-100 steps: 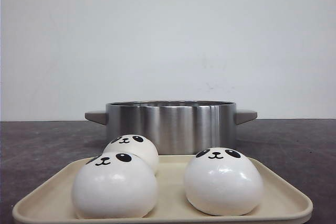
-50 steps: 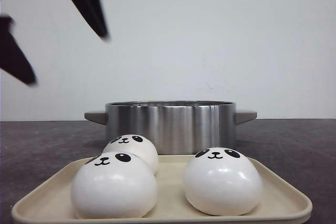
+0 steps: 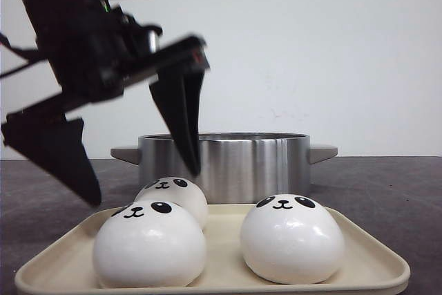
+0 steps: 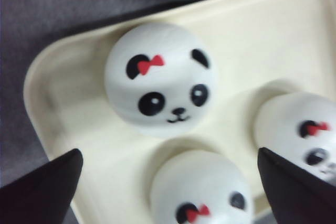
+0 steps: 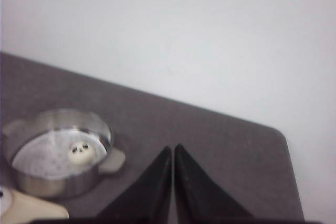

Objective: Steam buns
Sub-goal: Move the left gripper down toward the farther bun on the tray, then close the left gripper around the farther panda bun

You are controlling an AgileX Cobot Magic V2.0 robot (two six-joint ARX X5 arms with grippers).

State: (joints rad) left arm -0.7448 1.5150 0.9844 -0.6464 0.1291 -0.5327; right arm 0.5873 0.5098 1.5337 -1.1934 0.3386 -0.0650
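Three white panda-faced buns sit on a cream tray (image 3: pixel 362 262): one front left (image 3: pixel 150 243), one behind it (image 3: pixel 173 195), one on the right (image 3: pixel 292 238). A fourth bun (image 5: pixel 81 152) lies inside the steel pot (image 3: pixel 224 164). My left gripper (image 3: pixel 144 186) hangs open above the two left buns, touching none. In the left wrist view the gripper (image 4: pixel 169 152) straddles the front left bun (image 4: pixel 202 187), with the back bun (image 4: pixel 160 80) and the right bun (image 4: pixel 302 129) beside it. My right gripper (image 5: pixel 172 149) is shut and empty, off above the table to the pot's side.
The pot (image 5: pixel 55 156) with two grey side handles stands just behind the tray (image 4: pixel 63 77) on the dark table (image 3: pixel 48 184). A white wall backs the table. The tray's corner (image 5: pixel 31 212) shows in the right wrist view.
My left arm has come down from the upper left into full view, its open fingers now just above the two left buns. The buns and tray have barely moved.
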